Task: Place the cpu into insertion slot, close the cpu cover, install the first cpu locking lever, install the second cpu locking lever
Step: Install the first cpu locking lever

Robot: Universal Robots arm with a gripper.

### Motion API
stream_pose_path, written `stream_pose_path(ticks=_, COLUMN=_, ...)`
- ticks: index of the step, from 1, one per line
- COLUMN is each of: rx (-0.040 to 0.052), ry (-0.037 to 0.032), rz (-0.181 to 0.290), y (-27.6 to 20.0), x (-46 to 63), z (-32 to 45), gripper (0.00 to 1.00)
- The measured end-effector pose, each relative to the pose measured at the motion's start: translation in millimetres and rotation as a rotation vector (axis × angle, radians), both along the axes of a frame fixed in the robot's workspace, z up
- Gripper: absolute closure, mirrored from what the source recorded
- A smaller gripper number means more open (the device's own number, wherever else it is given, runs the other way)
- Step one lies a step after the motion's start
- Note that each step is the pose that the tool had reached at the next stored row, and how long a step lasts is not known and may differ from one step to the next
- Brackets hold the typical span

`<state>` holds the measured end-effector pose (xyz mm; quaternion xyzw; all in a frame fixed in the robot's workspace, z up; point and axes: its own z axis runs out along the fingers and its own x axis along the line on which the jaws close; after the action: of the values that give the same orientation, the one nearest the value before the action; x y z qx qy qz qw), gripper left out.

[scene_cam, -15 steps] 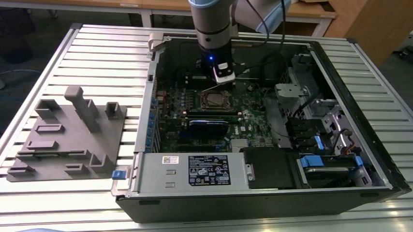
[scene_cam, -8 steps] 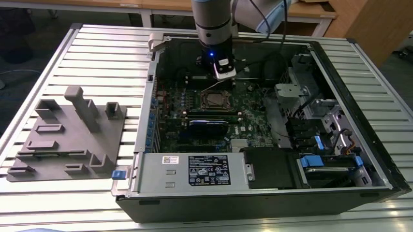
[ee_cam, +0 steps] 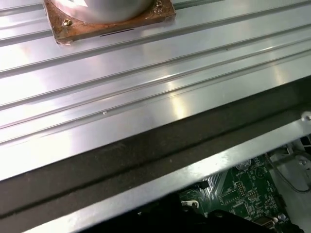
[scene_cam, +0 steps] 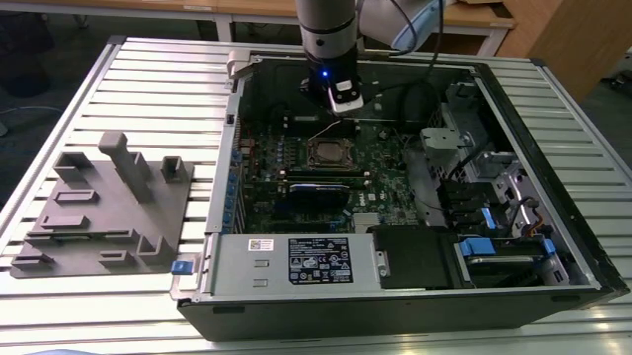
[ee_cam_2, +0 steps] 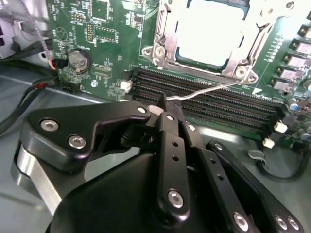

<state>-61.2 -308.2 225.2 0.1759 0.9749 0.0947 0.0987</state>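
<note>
On my feed the desk [scene_cam: 138, 81] is a bed of ribbed aluminium slats running from the left edge of the exterior view to the right. Bright light from above pools on the slats along the bottom of the frame. In the first wrist view the slats [ee_cam: 146, 82] carry soft white streaks of glare.

Beyond the desk, along the top of the frame, I see a wooden table [scene_cam: 474, 18] on pale legs. A light wooden panel [scene_cam: 578, 44] stands at the upper right. The floor [scene_cam: 69, 52] is dark grey at the upper left, where a dark bulky shape [scene_cam: 20, 52] sits that I can't make out. A thin pale cable [scene_cam: 12, 111] lies at the left edge.
</note>
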Motion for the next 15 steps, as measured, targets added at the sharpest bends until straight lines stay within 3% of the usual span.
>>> stream_pose_path(ticks=9, rx=0.0, ry=0.0, rz=0.0, y=0.1, x=0.0, z=15.7, gripper=0.89)
stream_pose_path(ticks=15, rx=0.0, ry=0.0, rz=0.0, y=0.1, x=0.0, z=17.4, gripper=0.89)
